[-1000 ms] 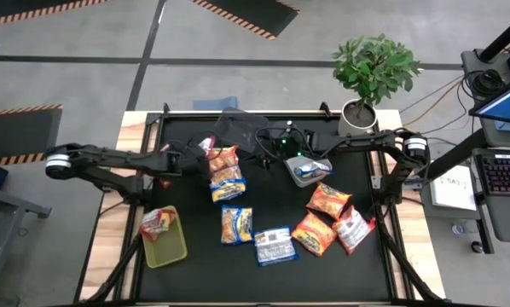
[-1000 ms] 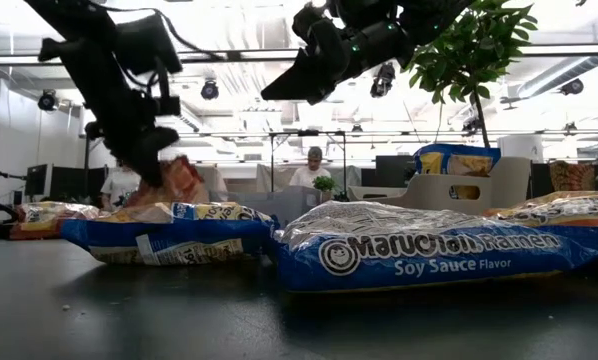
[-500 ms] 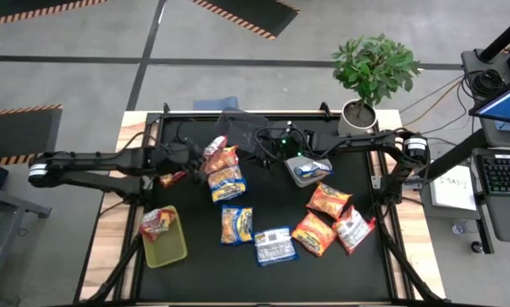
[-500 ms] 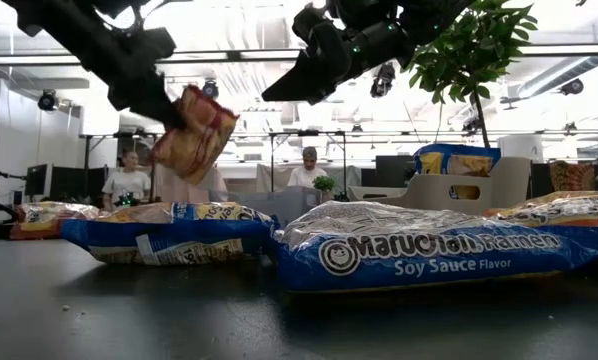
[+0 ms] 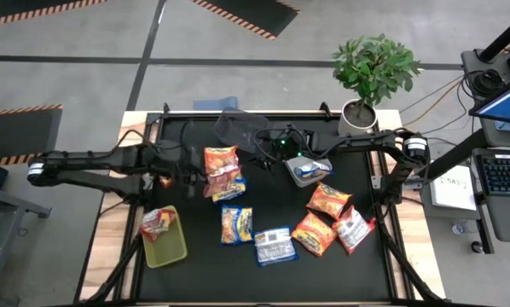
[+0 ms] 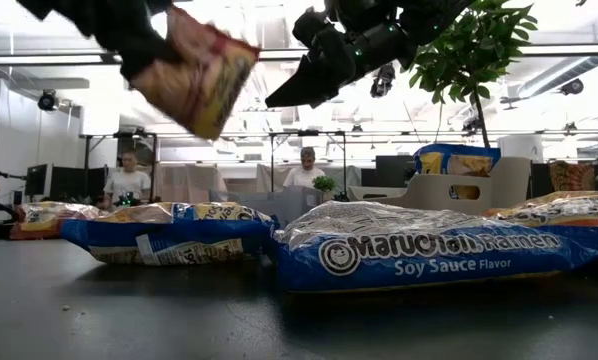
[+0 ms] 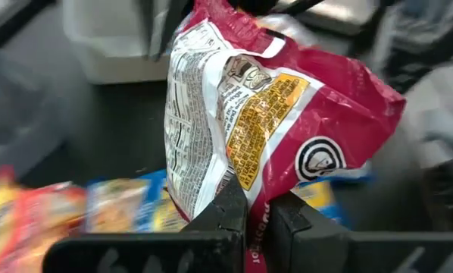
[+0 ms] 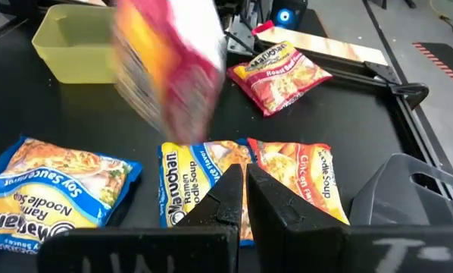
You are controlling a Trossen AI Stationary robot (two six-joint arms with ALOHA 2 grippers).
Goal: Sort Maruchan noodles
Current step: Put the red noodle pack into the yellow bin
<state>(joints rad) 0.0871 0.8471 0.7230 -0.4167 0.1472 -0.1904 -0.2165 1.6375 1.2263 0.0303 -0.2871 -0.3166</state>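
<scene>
My left gripper (image 5: 200, 167) is shut on a red-and-pink noodle packet (image 5: 221, 160), high over the far left part of the table; the low view shows that packet (image 6: 199, 70) well above the lying ones. My right gripper (image 5: 261, 142) hovers shut and empty by the far edge, beside the grey bin (image 5: 299, 170), where a blue packet (image 5: 310, 168) lies. Blue-and-yellow packets (image 5: 228, 189) (image 5: 236, 223), a blue soy-sauce packet (image 5: 275, 245), orange ones (image 5: 330, 200) (image 5: 314, 233) and a pink-and-white one (image 5: 354, 228) lie flat on the mat. My left gripper pinches the packet between its two fingers (image 7: 230, 212) at one short end, by the edge (image 7: 260, 199). The fingers come from the table's left, slanting down. The packet is lifted clear and tilted, its body reaching away past the fingertips.
A yellow-green bin (image 5: 171, 250) sits at the near left, with a red packet (image 5: 157, 223) on its far rim. A potted plant (image 5: 370, 72) stands at the far right corner. Cables run along the far edge. People sit in the room beyond the table.
My left gripper has risen from table height at the far left and drifted slightly toward the near and right side, carrying the red-and-pink packet. The packet has come off the table, now hangs clear and has turned its broad face sideways.
</scene>
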